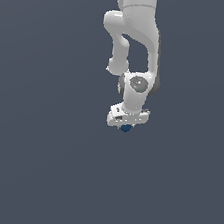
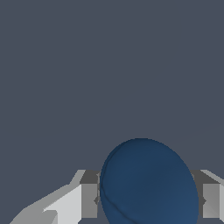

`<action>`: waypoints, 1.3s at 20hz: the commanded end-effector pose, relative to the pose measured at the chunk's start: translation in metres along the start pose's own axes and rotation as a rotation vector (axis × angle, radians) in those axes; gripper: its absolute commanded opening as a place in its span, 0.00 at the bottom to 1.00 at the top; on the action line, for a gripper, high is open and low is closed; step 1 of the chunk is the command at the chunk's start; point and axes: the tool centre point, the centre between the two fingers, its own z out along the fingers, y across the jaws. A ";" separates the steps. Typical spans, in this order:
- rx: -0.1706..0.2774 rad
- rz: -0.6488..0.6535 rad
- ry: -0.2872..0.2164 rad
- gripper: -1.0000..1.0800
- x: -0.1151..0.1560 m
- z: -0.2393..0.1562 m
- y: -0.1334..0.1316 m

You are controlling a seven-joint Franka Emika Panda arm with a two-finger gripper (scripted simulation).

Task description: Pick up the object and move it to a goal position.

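The object, a smooth dark blue ball (image 2: 148, 183), fills the space between my two fingers in the wrist view, with a pad (image 2: 89, 199) pressed against each side. In the exterior view only a small blue part of the ball (image 1: 126, 128) peeks out under the white hand. My gripper (image 1: 126, 126) is shut on the ball, and the white arm reaches down to it from the top of that view. No goal marker shows in either view.
A plain dark grey-blue surface (image 1: 36, 164) fills the rest of both views. No other object or edge shows.
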 end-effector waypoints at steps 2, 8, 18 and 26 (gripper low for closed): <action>0.000 0.000 0.000 0.00 0.000 0.001 0.000; 0.000 0.000 0.000 0.00 0.000 -0.002 0.001; 0.000 0.000 0.000 0.00 -0.008 -0.042 0.025; 0.001 -0.001 0.000 0.00 -0.021 -0.110 0.065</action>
